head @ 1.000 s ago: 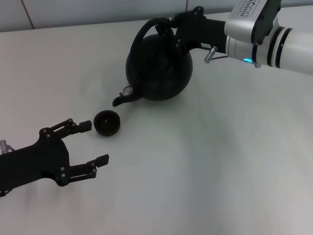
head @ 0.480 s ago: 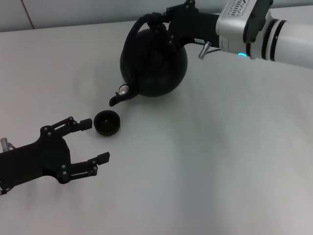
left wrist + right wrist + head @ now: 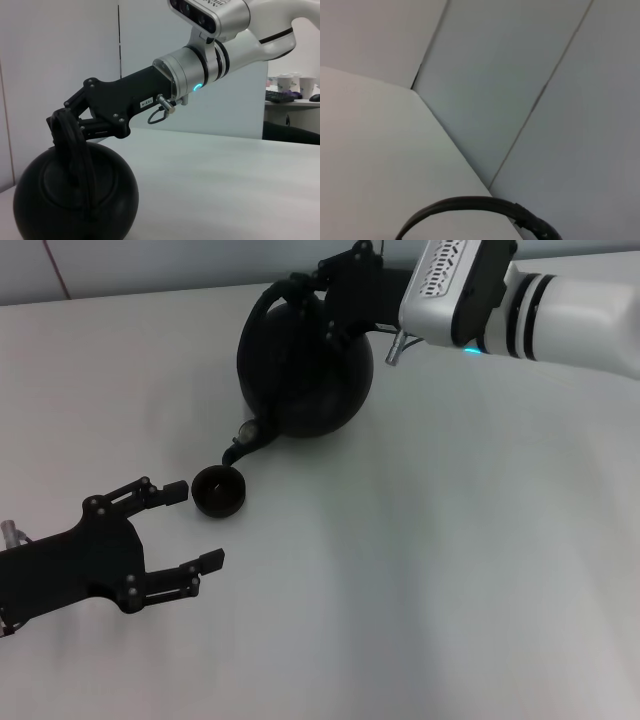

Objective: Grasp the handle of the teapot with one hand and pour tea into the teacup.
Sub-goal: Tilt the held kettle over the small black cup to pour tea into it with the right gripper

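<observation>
**Teapot tipped over teacup, pour in progress: items listed near to far**

1. Left gripper (image 3: 190, 530). We found it nearest the robot, low over the white table (image 3: 450, 560), its two fingers spread wide and holding nothing. It sat just beside the teacup, on the robot's left of it and not touching. We judged it parked, kept clear of the spout's path.

2. Teacup (image 3: 219, 490). Small, black and bowl-like, it stood upright on the table a little beyond the left gripper. We placed it directly beneath the spout tip, evidently where the stream would fall. No liquid could be made out.

3. Teapot (image 3: 305, 370). Round and matte black, it was tilted with the spout (image 3: 240, 445) dipped toward the cup, the tip just above the rim. We could not tell whether its base touched the table.

4. Handle (image 3: 70, 142). The arched loop rose over the pot's top. Gripping at the crown let a wrist roll tip the pot.

5. Right gripper (image 3: 325, 290). Farthest out, it reached in from the robot's right, fingers pressed together around the top of the handle.
</observation>
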Available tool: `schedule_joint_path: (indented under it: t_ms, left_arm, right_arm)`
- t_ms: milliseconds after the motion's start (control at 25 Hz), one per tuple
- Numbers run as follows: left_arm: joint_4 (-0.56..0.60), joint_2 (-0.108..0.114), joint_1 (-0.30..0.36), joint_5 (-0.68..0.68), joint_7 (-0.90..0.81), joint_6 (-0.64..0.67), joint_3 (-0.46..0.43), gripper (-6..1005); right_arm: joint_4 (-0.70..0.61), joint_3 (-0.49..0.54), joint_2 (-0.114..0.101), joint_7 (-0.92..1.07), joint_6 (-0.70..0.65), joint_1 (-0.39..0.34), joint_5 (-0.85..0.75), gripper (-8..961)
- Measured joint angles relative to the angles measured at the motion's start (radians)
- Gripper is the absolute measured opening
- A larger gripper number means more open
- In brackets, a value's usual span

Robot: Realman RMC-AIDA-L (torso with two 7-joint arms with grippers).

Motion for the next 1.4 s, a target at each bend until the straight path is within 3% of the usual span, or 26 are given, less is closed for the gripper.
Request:
schedule_joint_path:
  t_ms: [1400]
  left_arm:
    - [-0.009,-0.004,-0.004,0.000,0.015,-0.044,0.003,859]
  right_arm:
    - [-0.081,-0.070,0.005,-0.127,0.004,-0.023,0.008,95]
